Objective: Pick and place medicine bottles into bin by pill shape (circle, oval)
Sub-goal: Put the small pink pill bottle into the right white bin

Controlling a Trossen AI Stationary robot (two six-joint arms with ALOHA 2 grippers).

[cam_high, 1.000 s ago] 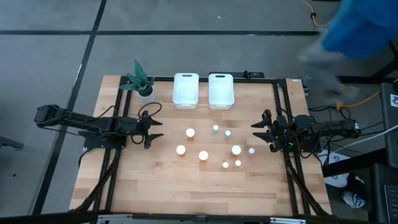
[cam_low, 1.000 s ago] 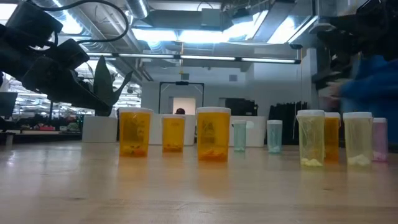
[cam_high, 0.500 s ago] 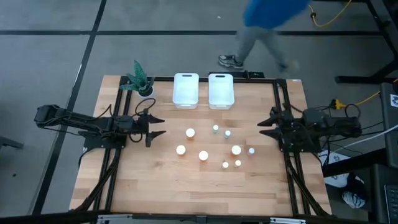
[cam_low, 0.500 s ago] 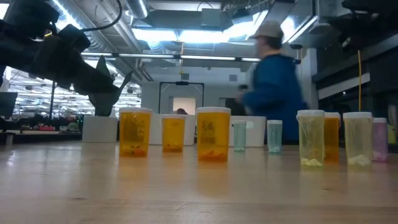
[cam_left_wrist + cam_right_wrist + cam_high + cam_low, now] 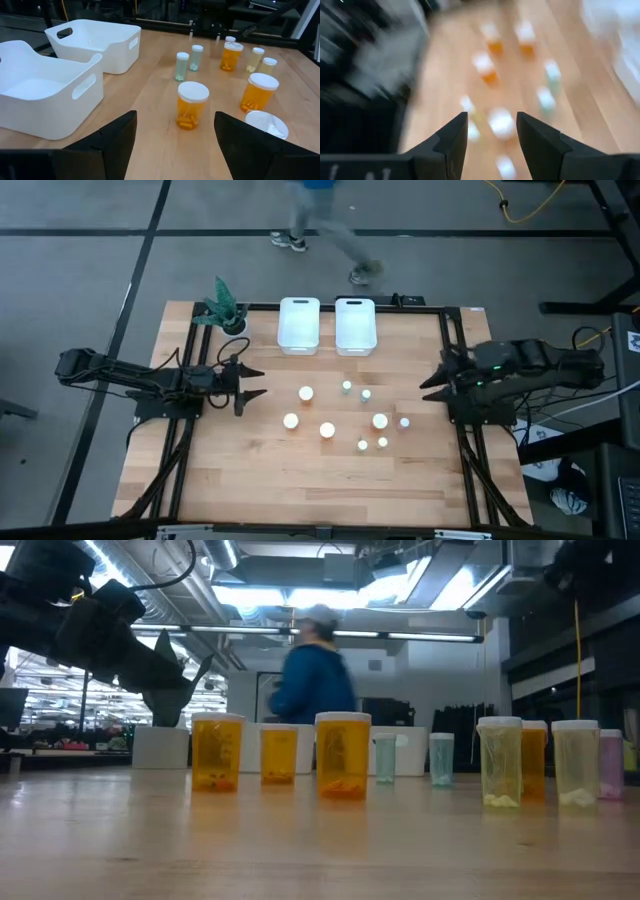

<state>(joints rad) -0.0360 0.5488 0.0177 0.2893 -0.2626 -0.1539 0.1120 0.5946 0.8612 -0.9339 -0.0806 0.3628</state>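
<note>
Several white-capped medicine bottles stand upright on their bases in the middle of the wooden table [image 5: 250, 480]: amber ones such as the bottle [image 5: 306, 393] nearest my left gripper, which also shows in the left wrist view [image 5: 192, 106], and smaller pale ones such as the bottle [image 5: 404, 422] nearest my right gripper. My left gripper [image 5: 256, 382] is open and empty to the left of the bottles, its fingers pointing at them [image 5: 175, 147]. My right gripper [image 5: 430, 385] is open and empty at the table's right side; its wrist view [image 5: 492, 142] is blurred.
Two white bins [image 5: 299, 325] [image 5: 356, 325] stand side by side at the far edge, seen also in the left wrist view [image 5: 95, 42]. A small potted plant [image 5: 225, 310] stands at the far left. A person [image 5: 310, 670] walks past behind the table.
My right gripper has drawn back from the bottles toward the table's right and far side, and its arm has lifted. My left gripper has shifted slightly toward the bottles, then kept still. The person has crossed behind the table from right to left.
</note>
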